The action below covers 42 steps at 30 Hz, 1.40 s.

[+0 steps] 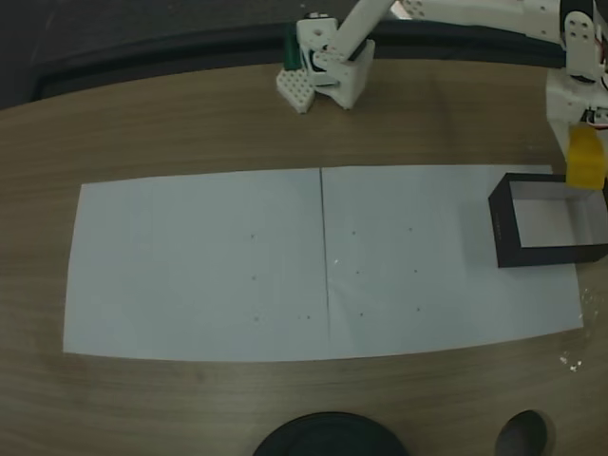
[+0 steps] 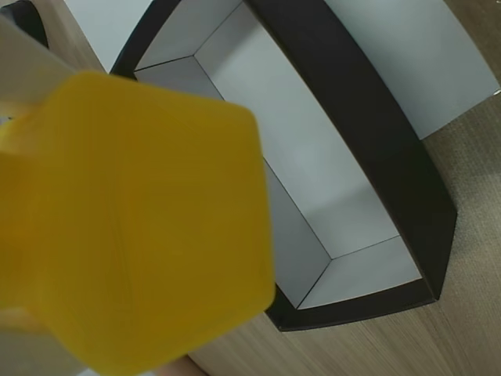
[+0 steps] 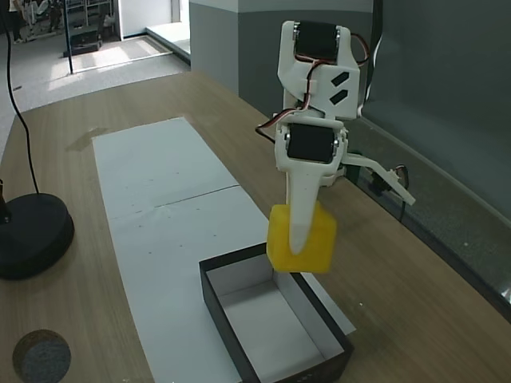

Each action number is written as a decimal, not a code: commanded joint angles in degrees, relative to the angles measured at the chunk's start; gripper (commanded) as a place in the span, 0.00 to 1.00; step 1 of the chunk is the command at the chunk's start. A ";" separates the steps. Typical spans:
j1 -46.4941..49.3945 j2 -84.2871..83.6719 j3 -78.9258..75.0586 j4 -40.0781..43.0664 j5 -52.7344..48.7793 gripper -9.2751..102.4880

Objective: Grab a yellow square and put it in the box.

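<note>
One block: I see the yellow square (image 3: 302, 238) held above the box (image 3: 275, 355) rim.
Gripper (image 3: 300, 239): pinching the block.
Box interior: apparently white, bare.

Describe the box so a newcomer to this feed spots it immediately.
Find the white paper sheet on the wooden table. At its right end in a fixed view sits the box: black outside, white inside, open-topped and empty, just below the yellow square the end effector holds.
</note>
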 commanded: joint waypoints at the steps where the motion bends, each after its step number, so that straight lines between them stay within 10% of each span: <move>1: -0.26 1.67 -4.92 -0.79 -0.09 0.20; 12: 0.18 1.67 -5.19 -0.09 1.23 0.39; 24: 2.64 10.63 -5.10 7.65 1.76 0.19; 42: 39.81 98.61 57.83 5.01 2.99 0.08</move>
